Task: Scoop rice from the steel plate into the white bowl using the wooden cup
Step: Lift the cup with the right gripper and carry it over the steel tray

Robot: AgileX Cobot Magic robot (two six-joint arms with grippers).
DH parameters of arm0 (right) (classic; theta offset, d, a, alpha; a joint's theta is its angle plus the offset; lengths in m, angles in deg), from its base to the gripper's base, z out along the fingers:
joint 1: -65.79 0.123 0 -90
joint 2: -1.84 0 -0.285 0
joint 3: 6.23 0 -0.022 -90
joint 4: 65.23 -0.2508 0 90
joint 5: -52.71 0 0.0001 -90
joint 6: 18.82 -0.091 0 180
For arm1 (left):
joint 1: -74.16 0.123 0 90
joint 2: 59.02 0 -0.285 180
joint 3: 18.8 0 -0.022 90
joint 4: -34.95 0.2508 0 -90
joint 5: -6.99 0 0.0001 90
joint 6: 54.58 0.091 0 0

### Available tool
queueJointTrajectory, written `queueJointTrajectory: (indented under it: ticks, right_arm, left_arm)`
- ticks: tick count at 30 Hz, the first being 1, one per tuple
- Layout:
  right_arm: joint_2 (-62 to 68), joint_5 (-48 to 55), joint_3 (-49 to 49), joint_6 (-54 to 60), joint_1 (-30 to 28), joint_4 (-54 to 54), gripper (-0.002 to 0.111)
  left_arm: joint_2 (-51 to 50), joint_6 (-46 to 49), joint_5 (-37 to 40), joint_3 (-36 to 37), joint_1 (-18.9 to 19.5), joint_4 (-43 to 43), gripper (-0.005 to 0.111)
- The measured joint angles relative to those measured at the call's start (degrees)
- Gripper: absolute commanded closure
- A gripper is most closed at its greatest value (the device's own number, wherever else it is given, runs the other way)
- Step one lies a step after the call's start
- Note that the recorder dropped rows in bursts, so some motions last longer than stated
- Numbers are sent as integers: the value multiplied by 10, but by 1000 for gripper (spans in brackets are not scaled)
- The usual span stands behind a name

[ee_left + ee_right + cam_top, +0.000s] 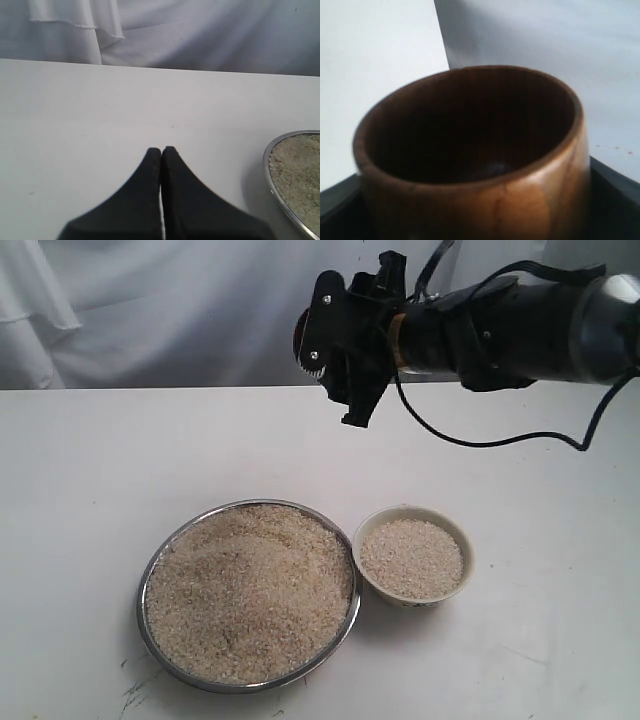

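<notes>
The left gripper hangs over bare table, black fingers pressed together on nothing, and open tabletop fills the exterior frame's left up to the steel plate at lower centre, heaped with rice. Just right of it, rims almost meeting, sits the white bowl, also filled with grains, free table beyond. From the upper right the right arm reaches level to upper centre, well apart from both vessels, the right gripper pinching the wooden cup by its sides.
</notes>
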Motion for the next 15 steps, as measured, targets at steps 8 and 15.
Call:
queueJointTrajectory:
  ticks: [8,15]
  right_arm:
    - [0,107,0,147,68,-1,108]
    - [0,145,5,242,89,-52,108]
  left_arm:
    - [0,0,0,0,0,0,107]
    - [0,0,0,0,0,0,107]
